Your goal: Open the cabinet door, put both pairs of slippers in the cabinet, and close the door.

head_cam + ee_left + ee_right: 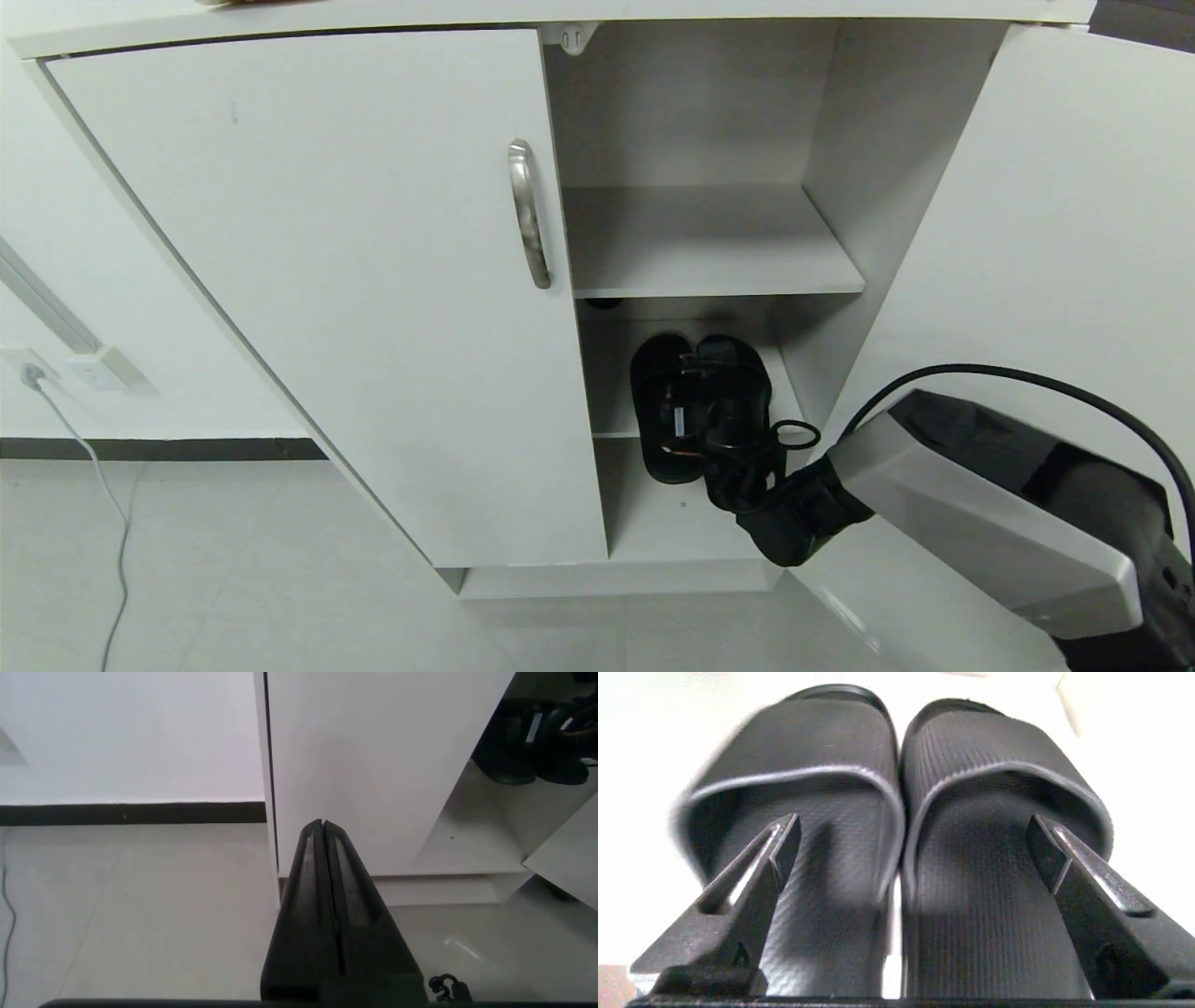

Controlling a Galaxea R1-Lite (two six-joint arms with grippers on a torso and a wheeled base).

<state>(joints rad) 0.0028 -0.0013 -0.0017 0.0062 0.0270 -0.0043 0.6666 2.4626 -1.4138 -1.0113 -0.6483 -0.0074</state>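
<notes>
Here two black ribbed slippers point(971, 887) sit side by side at the wide-open right claw point(912, 821)

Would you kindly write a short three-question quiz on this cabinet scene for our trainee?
1. True or false: the left cabinet door is shut.
2. The black slippers are: A) in the cabinet, below the upper shelf; B) on the floor tiles; C) on the cabinet's top.
3. Fill in: the right gripper, straddling the pair, is ____.
Key: 1 true; 2 A; 3 open.
</notes>
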